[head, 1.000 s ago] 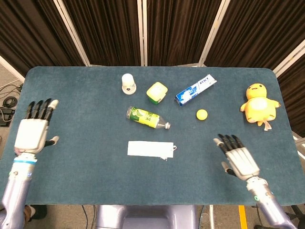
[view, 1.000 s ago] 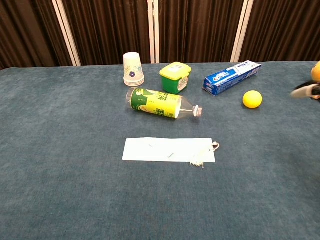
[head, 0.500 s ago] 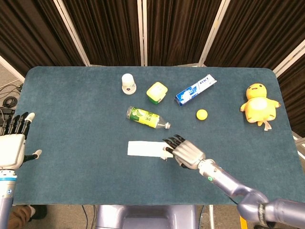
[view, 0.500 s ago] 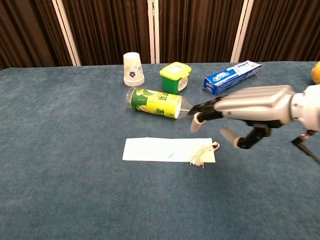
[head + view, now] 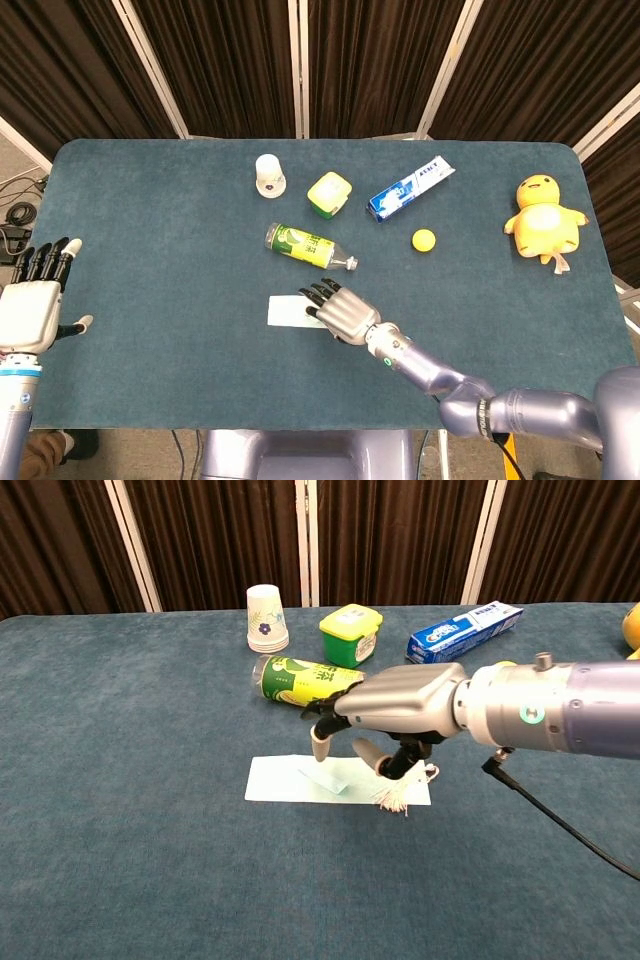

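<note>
Two hands: we see our right hand (image 5: 343, 311) over the white bookmark (image 5: 290, 311), palm down, fingers spread and holding nothing; our left hand (image 5: 30, 310) hangs off the table's (image 5: 150, 250) left edge, fingers apart and empty.
Bookmark: it lies flat near the table's front middle, its tasselled end (image 5: 400, 795) under the right hand, just in front of the bottle (image 5: 300, 681).
Contact: in the chest view the fingertips (image 5: 320, 748) look close above the bookmark; we cannot tell if they touch.
Risk, thin bookmark: we judge that fingers may slide over the flat sheet and only push it instead of lifting it.
Risk, bottle: the bottle lies on its side just behind our fingers; a forward sweep could knock it rolling toward the green tub (image 5: 350, 634) and cup (image 5: 266, 619).
Risk, tassel: the threads could snag on a finger and drag the bookmark askew.
</note>
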Tool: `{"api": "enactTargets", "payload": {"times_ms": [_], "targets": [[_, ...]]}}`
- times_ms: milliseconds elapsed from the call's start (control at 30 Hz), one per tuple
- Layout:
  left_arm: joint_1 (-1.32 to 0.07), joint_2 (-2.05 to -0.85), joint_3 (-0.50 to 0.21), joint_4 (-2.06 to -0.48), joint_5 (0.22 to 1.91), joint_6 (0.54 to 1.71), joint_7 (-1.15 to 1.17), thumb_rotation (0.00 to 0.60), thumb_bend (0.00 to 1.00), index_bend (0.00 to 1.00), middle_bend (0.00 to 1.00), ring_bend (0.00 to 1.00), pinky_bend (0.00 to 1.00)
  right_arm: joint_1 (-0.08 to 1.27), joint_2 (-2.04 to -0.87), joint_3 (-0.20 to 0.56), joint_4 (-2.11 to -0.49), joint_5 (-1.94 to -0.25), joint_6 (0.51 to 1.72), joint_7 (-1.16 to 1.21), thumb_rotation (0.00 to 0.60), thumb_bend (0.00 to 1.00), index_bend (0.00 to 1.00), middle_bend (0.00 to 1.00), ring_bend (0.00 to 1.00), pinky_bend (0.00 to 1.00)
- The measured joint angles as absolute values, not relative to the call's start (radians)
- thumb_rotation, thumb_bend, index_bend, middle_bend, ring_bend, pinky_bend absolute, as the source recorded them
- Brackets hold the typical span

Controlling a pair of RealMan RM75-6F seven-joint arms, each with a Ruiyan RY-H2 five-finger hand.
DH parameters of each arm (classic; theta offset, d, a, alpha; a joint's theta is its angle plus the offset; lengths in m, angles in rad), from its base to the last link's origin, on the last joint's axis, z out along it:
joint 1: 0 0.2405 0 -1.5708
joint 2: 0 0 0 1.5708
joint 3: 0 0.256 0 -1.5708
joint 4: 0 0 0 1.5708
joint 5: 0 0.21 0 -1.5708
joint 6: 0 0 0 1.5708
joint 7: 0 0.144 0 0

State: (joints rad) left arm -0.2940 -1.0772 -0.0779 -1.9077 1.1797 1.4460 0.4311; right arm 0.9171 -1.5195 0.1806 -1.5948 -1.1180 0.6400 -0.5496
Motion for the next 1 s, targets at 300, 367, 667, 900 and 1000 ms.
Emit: {"api": "enactTargets", "payload": {"times_ms": [300,367,667,900,1000], "targets": [[-0.287,-1.075,-0.087,-1.905,1.181,1.439,0.428,0.600,0.00,0.00,0.00,0.00,0.00,0.949,-1.582,0.136,-1.555,-1.015,0.718,-0.658,0.600,0.80,0.34,0.00,0.00,0.00],[-0.287,-1.076,-0.088,-1.906,1.182,1.437,0.428,0.600,0.00,0.00,0.00,0.00,0.00,0.956,-1.590,0.126,-1.554,-1.000,0.729,-0.672,0.600,0.80,0.35,0.00,0.00,0.00],[-0.283,-1.080,-0.091,-1.906,1.193,1.433,0.436,0.600,0.00,0.00,0.00,0.00,0.00,0.982,-1.614,0.080,-1.541,-0.988,0.765,-0.733,0.600,0.80,0.35,0.00,0.00,0.00],[-0.280,-1.082,-0.094,-1.905,1.196,1.428,0.438,0.600,0.00,0.00,0.00,0.00,0.00,0.996,-1.634,0.066,-1.526,-0.991,0.792,-0.752,0.600,0.80,0.36,0.00,0.00,0.00],[-0.279,-1.081,-0.096,-1.905,1.197,1.426,0.436,0.600,0.00,0.00,0.00,0.00,0.00,0.999,-1.634,0.061,-1.526,-0.987,0.794,-0.755,0.600,0.80,0.36,0.00,0.00,0.00]]}}
